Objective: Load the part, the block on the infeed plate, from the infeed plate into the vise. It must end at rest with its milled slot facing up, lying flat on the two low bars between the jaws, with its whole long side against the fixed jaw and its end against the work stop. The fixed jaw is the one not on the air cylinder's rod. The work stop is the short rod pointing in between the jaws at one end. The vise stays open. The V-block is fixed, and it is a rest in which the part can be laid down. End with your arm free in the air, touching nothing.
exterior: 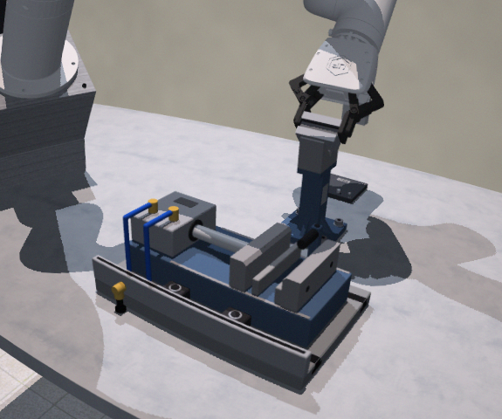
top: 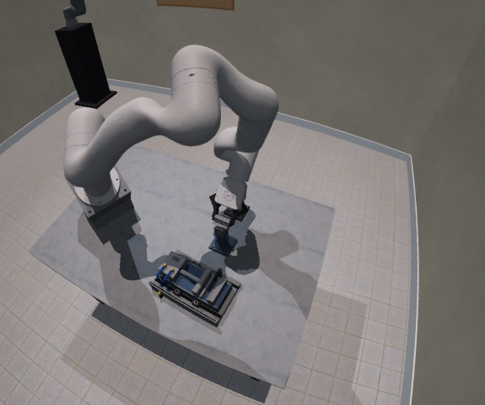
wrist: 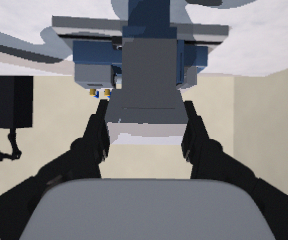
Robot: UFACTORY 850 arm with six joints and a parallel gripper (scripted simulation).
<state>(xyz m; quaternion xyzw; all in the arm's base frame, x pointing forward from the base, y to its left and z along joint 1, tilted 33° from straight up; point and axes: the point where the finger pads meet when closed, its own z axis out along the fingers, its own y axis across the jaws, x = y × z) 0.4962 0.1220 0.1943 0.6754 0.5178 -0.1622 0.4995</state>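
The part is a grey block held crosswise between my fingers. Its underside sits at the top of the blue V-block post; I cannot tell if they touch. In the wrist view the part fills the gap between my fingers. The slot is not visible. The vise stands open just in front, with the moving jaw on the cylinder rod, the fixed jaw and the dark work stop rod. The dark infeed plate lies behind the V-block.
The air cylinder with blue hoses and yellow fittings sits at the vise's left end. A grey rail with a yellow knob runs along the vise's front. The arm's base pedestal stands far left.
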